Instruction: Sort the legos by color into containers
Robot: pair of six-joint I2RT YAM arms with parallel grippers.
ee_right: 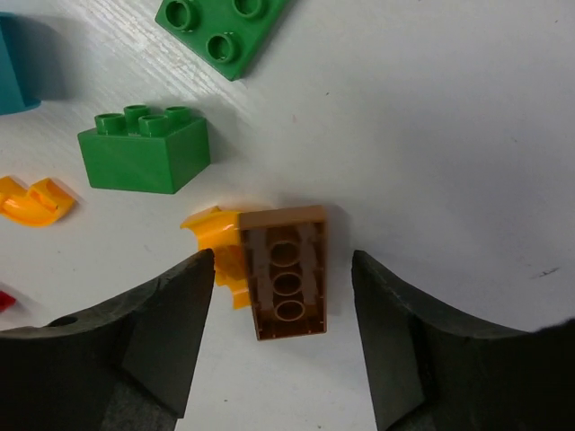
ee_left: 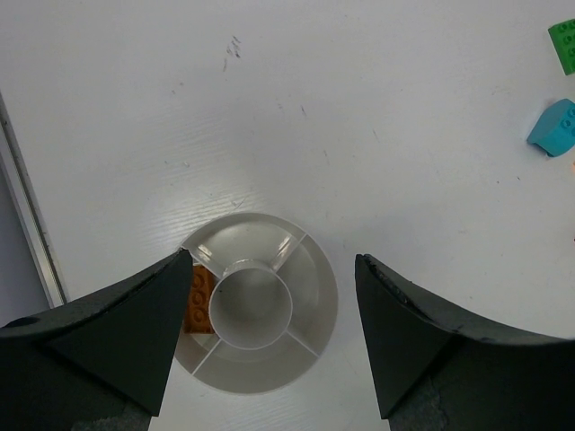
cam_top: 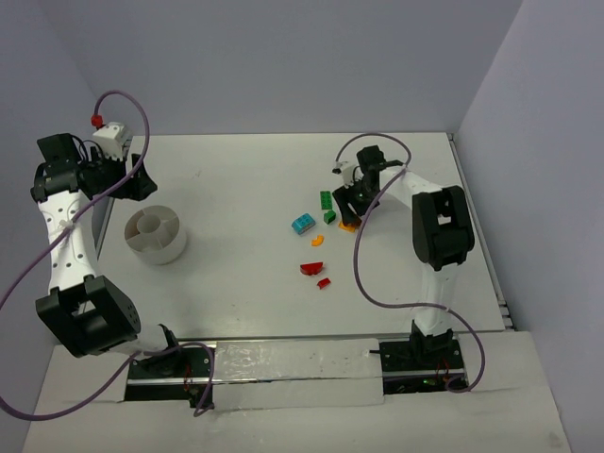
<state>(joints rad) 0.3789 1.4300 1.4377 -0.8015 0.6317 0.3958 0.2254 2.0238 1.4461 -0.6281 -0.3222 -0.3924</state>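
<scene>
The white divided bowl (cam_top: 160, 250) stands at the left of the table. In the left wrist view the bowl (ee_left: 316, 292) holds one orange brick (ee_left: 199, 300) in its left compartment; the other compartments look empty. My left gripper (ee_left: 272, 260) is open and empty above the bowl. My right gripper (ee_right: 282, 259) is open, low over the table, its fingers on either side of an upside-down orange-brown brick (ee_right: 287, 269) that touches a curved yellow-orange piece (ee_right: 214, 235). It holds nothing.
Near the right gripper lie a green brick (ee_right: 144, 154), a flat green plate (ee_right: 220, 27), a cyan brick (cam_top: 302, 224), a curved orange piece (cam_top: 317, 241) and two red pieces (cam_top: 310, 269). The table's right edge (cam_top: 472, 217) is close to the right arm.
</scene>
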